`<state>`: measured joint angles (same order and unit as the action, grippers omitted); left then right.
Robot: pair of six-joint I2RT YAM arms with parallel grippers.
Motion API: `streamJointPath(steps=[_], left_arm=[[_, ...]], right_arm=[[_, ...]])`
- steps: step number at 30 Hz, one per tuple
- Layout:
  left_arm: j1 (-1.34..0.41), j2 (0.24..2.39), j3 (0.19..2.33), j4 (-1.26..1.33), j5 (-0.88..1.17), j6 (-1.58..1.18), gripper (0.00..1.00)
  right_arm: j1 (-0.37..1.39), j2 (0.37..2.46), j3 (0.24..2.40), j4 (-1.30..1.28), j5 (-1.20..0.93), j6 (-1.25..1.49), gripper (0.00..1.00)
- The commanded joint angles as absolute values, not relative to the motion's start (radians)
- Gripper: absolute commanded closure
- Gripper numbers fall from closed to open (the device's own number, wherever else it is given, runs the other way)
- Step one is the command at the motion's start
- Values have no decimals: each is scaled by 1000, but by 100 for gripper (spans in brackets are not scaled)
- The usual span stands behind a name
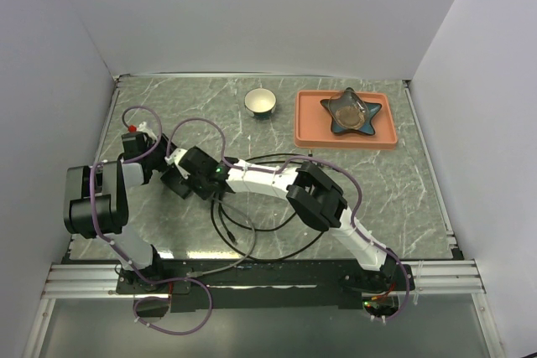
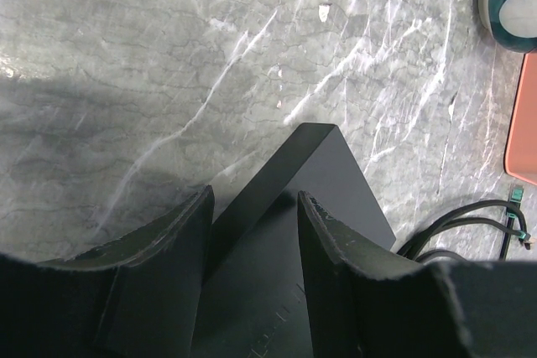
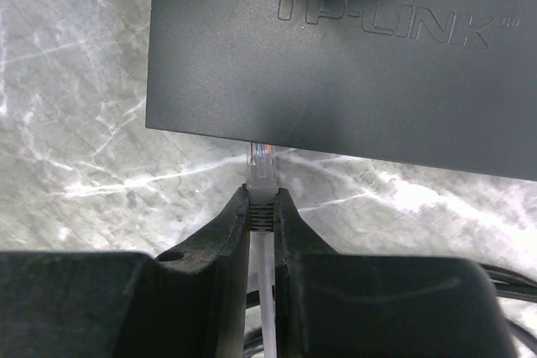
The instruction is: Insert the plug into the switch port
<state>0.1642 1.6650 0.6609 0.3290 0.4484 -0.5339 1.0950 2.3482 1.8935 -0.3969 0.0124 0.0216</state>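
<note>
Top external view: marble counter, both arms meet at left. Switch: hard black box, likely light, may slide; left end effector part open, resting against it. Cable: looks bendy. Plug: tiny, hard, tip at switch edge; right end effector pinched on its boot, probably best hold spot.

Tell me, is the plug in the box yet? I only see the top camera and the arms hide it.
Observer: Not fully. The right gripper pinches the plug; its clear tip just meets the switch edge, and most of it shows outside.
Operator: What does the box say?
Observer: TP-LINK, lettered across its top face.
Operator: Is the other arm helping?
Observer: Yes. The left gripper rests part open against the switch, which runs on past its right finger.
</note>
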Motion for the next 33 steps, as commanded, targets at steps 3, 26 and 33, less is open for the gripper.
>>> streamJointPath(steps=[3,26,33], left_arm=[[127,1687,649,225,537,-534,50],[114,1707,670,212,540,-526,50],[91,1732,692,186,571,-509,61]], right_arm=[[1060,2358,2000,-265,129,-23,100],[1048,2341,1953,-210,38,51,100],[1016,2313,1893,-129,18,94,100]])
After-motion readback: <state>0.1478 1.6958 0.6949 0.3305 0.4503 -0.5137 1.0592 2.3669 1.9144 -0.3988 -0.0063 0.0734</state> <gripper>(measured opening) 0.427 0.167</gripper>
